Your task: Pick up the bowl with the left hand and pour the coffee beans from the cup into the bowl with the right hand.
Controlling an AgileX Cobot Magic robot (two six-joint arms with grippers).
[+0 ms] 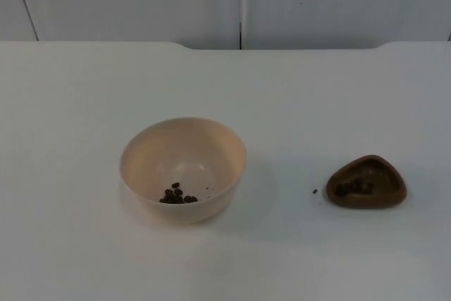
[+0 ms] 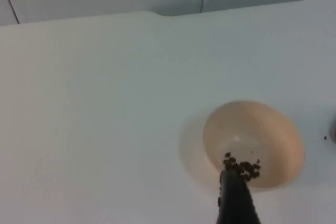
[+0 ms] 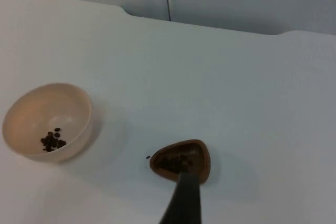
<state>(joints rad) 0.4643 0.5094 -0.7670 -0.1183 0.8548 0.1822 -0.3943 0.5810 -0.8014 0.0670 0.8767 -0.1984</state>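
A cream bowl (image 1: 182,167) stands upright on the white table (image 1: 77,96), left of centre, with a few coffee beans (image 1: 177,195) lying in its bottom. To its right sits a small brown cup (image 1: 366,182) of rounded triangular shape, with some beans (image 1: 354,188) inside. My left gripper (image 2: 235,195) hangs high over the table near the bowl (image 2: 253,142), apart from it. My right gripper (image 3: 184,195) hovers high in front of the cup (image 3: 182,161), not touching it; the bowl (image 3: 47,120) stands off to one side there.
One loose bean (image 1: 315,191) lies on the table just left of the cup. The grey partition wall (image 1: 239,1) closes off the table's far edge. Bare white table surrounds both vessels.
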